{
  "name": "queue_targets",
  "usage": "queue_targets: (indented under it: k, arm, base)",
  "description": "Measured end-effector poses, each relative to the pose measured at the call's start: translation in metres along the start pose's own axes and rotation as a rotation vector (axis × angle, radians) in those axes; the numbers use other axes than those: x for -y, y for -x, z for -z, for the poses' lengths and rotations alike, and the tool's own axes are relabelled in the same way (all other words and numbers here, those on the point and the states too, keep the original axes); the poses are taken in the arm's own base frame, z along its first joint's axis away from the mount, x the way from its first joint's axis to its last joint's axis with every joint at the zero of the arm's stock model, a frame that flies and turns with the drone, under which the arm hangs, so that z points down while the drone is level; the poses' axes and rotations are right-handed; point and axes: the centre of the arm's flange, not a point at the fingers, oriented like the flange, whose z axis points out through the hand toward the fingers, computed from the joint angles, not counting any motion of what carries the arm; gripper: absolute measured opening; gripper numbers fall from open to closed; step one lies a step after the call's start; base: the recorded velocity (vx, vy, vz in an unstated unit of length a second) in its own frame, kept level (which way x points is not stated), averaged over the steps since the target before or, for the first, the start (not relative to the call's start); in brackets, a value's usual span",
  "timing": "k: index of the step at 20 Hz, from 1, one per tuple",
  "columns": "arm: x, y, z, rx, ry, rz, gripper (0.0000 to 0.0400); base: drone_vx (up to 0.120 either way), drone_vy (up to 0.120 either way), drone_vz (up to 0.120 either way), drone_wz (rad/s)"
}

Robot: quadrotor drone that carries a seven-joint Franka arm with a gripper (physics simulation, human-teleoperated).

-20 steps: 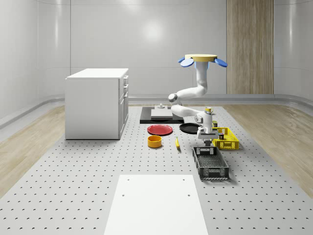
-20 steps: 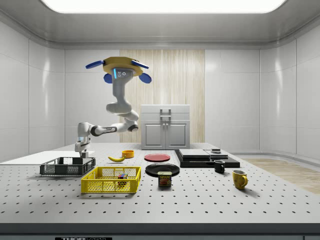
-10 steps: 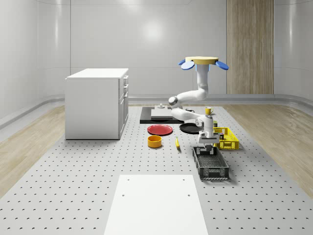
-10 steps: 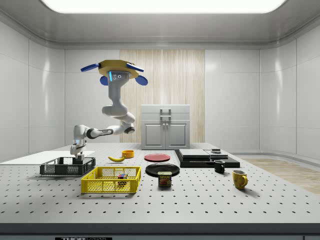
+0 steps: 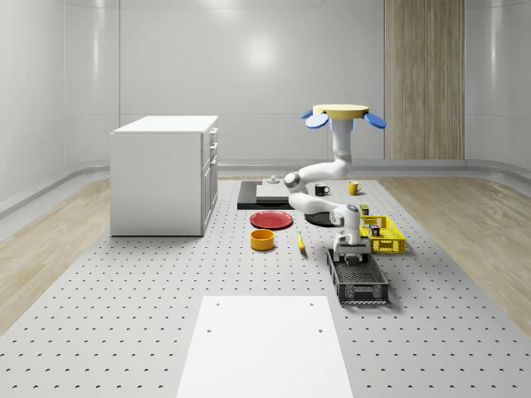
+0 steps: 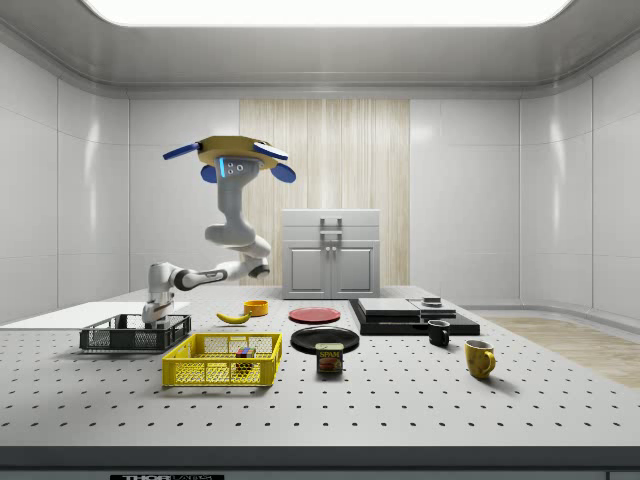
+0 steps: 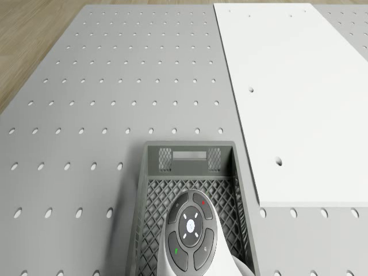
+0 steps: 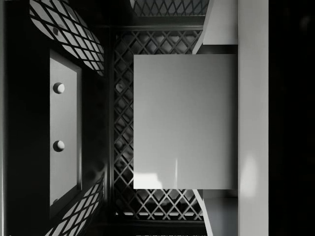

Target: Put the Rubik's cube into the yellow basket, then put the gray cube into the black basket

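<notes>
**Gripper down in black basket w/ gray cube**

Since 1 s ago the wrist has dropped from above the black basket [image 5: 358, 278] into its far end. Drone [image 5: 343, 114] hovers over the table [image 5: 124, 315], above the black basket. Gripper [image 8: 206, 118] is clamped on the gray cube [image 8: 184, 120], mesh floor right behind it, basket wall close on one side. Yellow basket [image 6: 222, 360] w/ Rubik's cube [image 6: 243, 352] sits just beside; banana [image 5: 300, 242] and orange bowl [image 5: 263, 240] near. White sheet [image 7: 299, 98] lies beyond the basket's end; open tabletop elsewhere.
</notes>
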Motion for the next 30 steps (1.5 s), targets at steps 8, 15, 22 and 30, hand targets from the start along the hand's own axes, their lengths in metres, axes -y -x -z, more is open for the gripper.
queue_targets:
  k: [8,15,22,30]
  arm:
    - [0.000,0.000,0.010,0.000,0.000,0.000,0.0380]
    - [0.000,0.000,0.033,0.000,0.000,0.000,0.0396]
    - [0.000,0.000,0.040,0.000,0.000,0.000,0.0399]
    - [0.000,0.000,0.042,0.000,0.000,0.000,0.0400]
  base:
    - [0.000,0.000,0.000,0.000]
    - [0.000,0.000,0.000,0.000]
    - [0.000,0.000,0.011,0.000]
    - [0.000,0.000,0.000,0.000]
